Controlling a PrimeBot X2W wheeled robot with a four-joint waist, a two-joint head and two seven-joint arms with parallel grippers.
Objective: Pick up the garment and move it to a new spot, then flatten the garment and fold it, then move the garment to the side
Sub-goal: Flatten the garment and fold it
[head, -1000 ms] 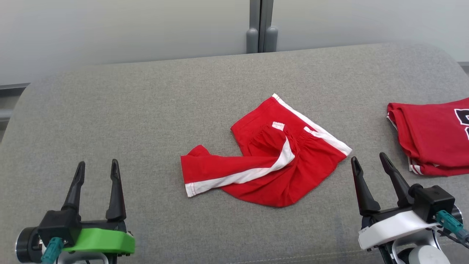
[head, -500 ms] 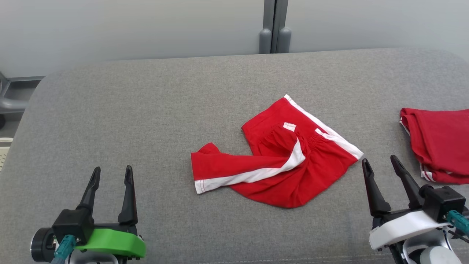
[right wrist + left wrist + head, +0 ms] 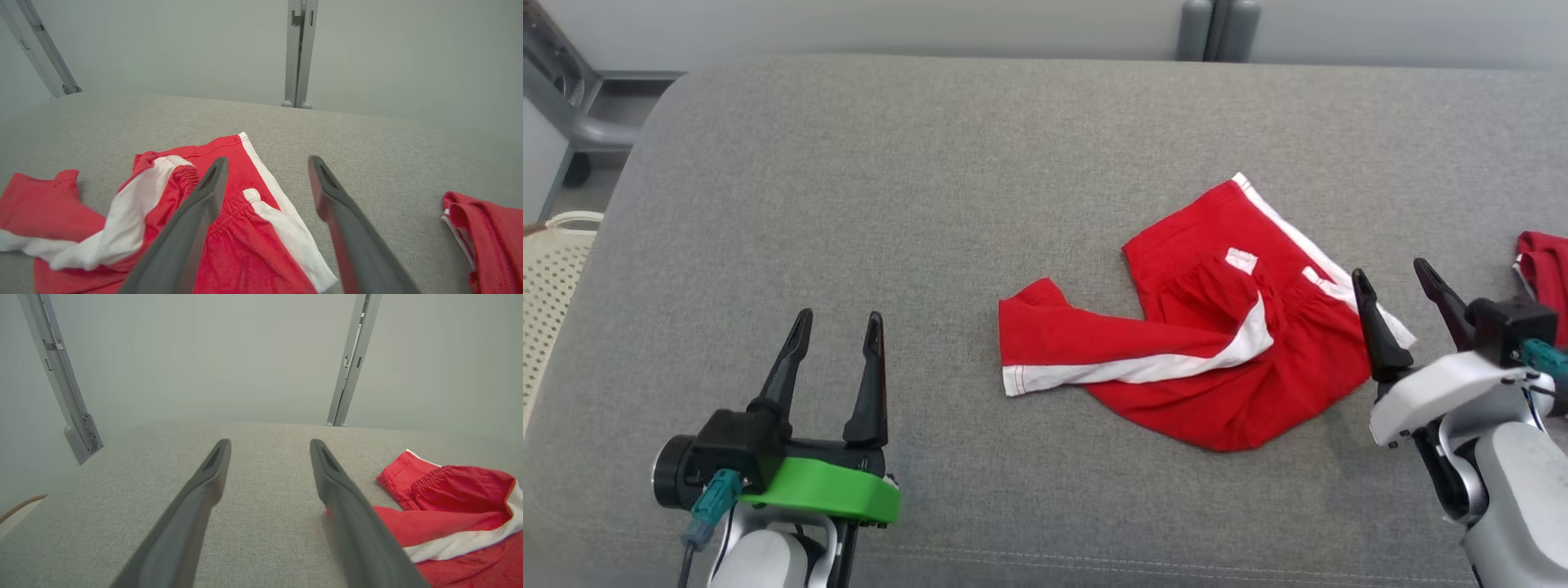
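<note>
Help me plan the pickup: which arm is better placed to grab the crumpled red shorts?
Right, probably. The right gripper stands open beside the red shorts, at their waistband corner, one finger over the fabric in its wrist view. The left gripper, also open, sits apart from them over bare grey cushion.

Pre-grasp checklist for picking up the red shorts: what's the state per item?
1. Left gripper open and empty: ok.
2. Right gripper open and empty: ok.
3. Shorts lie free on the grey surface, nothing on top: ok.
4. Shorts flat: not ok. They are crumpled, with one leg twisted across.
5. Right gripper clear of the cloth: cannot tell. Its fingers hang at the shorts' right edge.
6. Other red garment apart from the shorts: ok.
</note>
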